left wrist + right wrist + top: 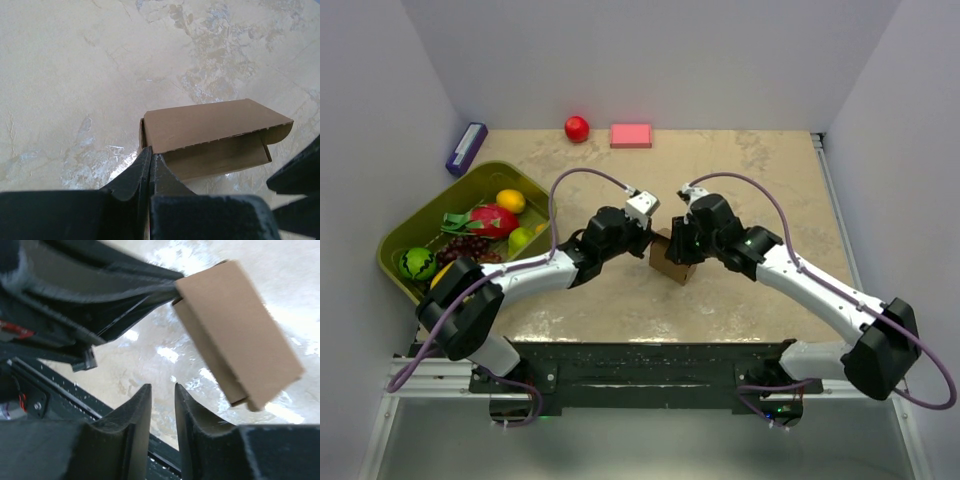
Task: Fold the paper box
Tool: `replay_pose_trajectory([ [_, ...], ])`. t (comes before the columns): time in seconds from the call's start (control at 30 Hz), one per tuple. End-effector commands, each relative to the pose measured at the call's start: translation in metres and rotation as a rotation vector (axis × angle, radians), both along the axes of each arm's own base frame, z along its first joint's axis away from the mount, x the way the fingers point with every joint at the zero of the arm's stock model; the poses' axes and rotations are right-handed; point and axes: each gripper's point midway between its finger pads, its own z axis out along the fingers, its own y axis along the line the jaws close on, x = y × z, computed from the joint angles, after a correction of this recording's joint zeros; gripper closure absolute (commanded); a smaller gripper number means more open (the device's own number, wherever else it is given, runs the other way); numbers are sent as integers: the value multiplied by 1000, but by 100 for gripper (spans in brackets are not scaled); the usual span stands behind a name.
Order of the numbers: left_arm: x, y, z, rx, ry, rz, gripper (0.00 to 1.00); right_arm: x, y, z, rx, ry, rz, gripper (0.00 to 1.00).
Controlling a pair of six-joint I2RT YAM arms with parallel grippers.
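Observation:
The paper box (672, 264) is a small brown carton between the two arms, a little forward of the table's middle. In the left wrist view the paper box (210, 125) is partly folded, with a lid panel over an open side. My left gripper (150, 152) is shut, pinching the box's far left corner wall; it also shows in the top view (652, 243). My right gripper (162, 386) is open and empty, just beside the box (240, 335) and not touching it. It sits at the box's right in the top view (686, 246).
A green bin (415, 225) of toy fruit stands at the left. A purple box (466, 147), a red ball (577, 128) and a pink block (631, 135) lie along the back edge. White walls enclose the table on three sides.

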Motion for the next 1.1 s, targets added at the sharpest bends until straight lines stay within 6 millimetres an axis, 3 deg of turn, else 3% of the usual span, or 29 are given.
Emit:
replay_pose_trajectory([
  [0.0, -13, 14, -36, 94, 68, 7, 100, 16, -9, 39, 81, -86, -59, 74],
  [0.17, -16, 14, -36, 89, 74, 6, 100, 28, -19, 44, 74, -126, -121, 79],
  [0.5, -21, 14, -38, 85, 87, 0, 100, 42, -34, 14, -33, -130, -193, 85],
  [1.07, -27, 8, -32, 48, 109, -14, 100, 32, -40, -27, -77, -30, -223, 85],
])
